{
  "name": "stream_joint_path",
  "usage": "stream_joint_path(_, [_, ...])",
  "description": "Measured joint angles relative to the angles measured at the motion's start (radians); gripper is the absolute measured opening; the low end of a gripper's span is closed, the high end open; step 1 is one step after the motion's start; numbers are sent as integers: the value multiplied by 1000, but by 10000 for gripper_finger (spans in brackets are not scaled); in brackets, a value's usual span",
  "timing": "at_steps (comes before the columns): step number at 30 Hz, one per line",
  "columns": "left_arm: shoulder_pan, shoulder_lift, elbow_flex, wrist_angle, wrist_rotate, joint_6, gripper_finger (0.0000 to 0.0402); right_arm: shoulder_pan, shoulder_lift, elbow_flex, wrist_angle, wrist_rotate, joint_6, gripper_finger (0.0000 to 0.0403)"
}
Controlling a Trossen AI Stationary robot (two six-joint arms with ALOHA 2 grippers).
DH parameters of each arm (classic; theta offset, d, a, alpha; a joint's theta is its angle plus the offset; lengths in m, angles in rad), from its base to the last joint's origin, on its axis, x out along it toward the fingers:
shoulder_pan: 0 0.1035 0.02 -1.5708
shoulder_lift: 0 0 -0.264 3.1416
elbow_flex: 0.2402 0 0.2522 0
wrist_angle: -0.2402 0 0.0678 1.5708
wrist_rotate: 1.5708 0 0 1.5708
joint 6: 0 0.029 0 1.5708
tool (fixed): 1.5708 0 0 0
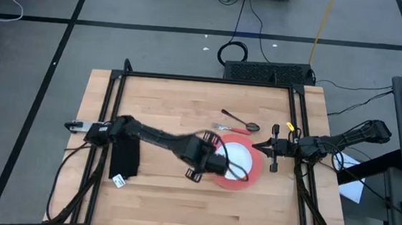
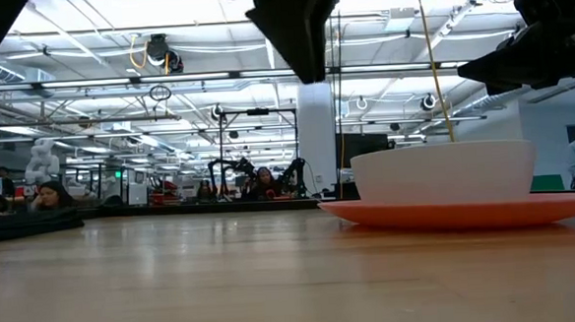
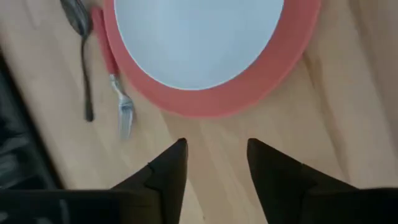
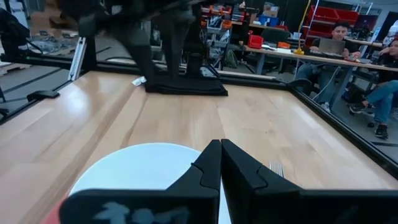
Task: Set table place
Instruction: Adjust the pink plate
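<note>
- Table (image 1: 152, 188): light-wood plank top with black frame rails; carries every item listed below.
- Red plate (image 1: 251, 175): lies right of the table's centre, nearer the right edge than the left.
- White bowl (image 1: 237, 158): seated on the red plate; the low view shows it upright.
- Spoon (image 1: 242, 122) and red-handled fork (image 1: 230, 129): lie side by side just beyond the plate, toward the far edge, close to the plate rim but apart from it.
- Black cloth (image 1: 125, 157): lies near the left edge, well apart from the plate.
- Left gripper (image 1: 224, 166): reaches from the left edge and hovers over the plate's near-left rim; fingers (image 3: 168, 169) parted with bare wood between them, holding nothing.
- Right gripper (image 1: 262, 145): at the plate's right side, fingers (image 4: 214, 165) pressed together, nothing held.
- Step in hand, as judged: the cutlery still needs placing beside the plate. Best done by descending squarely over the fork handle, fingers astride it, clear of the plate rim and spoon.
- Risk, as judged: a thin handle flat on wood may slip or pivot.
</note>
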Motion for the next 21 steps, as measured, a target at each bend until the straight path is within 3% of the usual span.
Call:
stream_joint_path(6, [50,-49,-109,113,226,45,161,0,2,0,-9,0,0,0])
stream_joint_path(13, [52,-45,-340,247,219,45,161,0,2,0,-8,0,-2,0])
stream_joint_path(21, [61,-105,-492,409,160,-17,161,0,1,0,-4,0,-1,0])
